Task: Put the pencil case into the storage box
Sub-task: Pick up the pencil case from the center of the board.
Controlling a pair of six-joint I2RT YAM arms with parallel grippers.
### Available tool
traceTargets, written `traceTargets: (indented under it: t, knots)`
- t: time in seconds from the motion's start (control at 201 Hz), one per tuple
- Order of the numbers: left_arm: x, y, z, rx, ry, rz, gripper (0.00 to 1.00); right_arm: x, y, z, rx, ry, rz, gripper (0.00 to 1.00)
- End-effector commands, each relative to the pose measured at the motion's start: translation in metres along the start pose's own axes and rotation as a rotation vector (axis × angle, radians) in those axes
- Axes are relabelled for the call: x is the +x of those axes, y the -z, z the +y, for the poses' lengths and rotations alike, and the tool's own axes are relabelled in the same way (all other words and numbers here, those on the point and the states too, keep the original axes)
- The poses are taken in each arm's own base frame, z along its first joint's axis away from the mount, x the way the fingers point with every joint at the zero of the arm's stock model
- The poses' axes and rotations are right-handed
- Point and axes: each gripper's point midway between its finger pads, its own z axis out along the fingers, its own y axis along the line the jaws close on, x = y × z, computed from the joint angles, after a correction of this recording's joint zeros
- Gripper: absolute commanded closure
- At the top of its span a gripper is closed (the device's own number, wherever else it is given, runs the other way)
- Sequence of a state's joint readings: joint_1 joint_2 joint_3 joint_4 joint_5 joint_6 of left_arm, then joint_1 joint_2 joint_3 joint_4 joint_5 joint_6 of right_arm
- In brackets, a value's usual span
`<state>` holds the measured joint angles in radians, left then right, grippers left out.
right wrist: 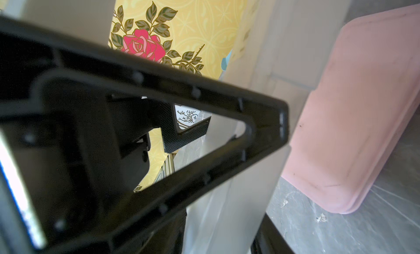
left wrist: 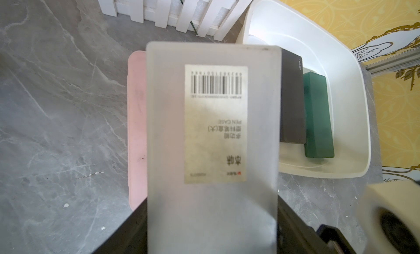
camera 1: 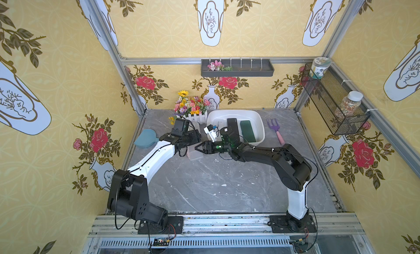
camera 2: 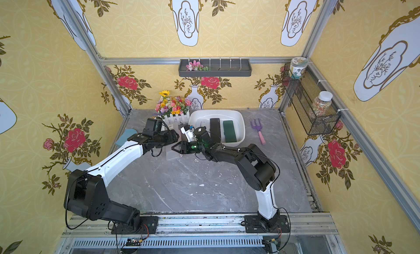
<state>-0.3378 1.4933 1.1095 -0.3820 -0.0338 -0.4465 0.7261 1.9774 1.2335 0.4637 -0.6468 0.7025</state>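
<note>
A frosted, see-through pencil case (left wrist: 212,118) with a barcode label is held just above the grey table, left of the storage box (left wrist: 354,87). My left gripper (left wrist: 212,230) is shut on its near end, one black finger on each long side. My right gripper (right wrist: 238,207) comes in from the opposite side, and its fingers are near the same case (right wrist: 227,218), not yet shut on it. In both top views the two grippers meet over this case (camera 1: 193,155) (camera 2: 172,154). A pink pencil case (left wrist: 136,128) (right wrist: 354,128) lies flat beneath. The white storage box (camera 1: 236,111) (camera 2: 216,111) holds a black case (camera 1: 233,128) and a green case (camera 1: 247,130).
A flower pot with a white fence (camera 1: 193,111) stands just left of the storage box. A purple garden fork (camera 1: 276,130) lies to its right. A blue round object (camera 1: 145,138) sits at the table's left edge. A wire basket (camera 1: 334,100) and a dark grey tray (camera 1: 237,67) hang on the walls.
</note>
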Motion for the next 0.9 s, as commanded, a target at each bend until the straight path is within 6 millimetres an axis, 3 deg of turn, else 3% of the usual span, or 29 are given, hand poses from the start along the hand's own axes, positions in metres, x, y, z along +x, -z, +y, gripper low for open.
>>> traceTargets:
  t: [0.0, 0.473, 0.896]
  knots:
    - [-0.0019, -0.0036, -0.003, 0.016, 0.004, -0.011, 0.27, -0.0078, 0.0017, 0.0037, 0.003, 0.02, -0.026, 0.54]
    - [-0.0005, -0.0091, -0.002, 0.013, 0.003, -0.006, 0.25, -0.0086, 0.0022, 0.0073, -0.003, 0.019, -0.023, 0.65]
    - [-0.0003, -0.0102, -0.0017, 0.008, 0.001, -0.012, 0.22, -0.0096, 0.0004, 0.0088, -0.018, 0.011, -0.024, 0.66]
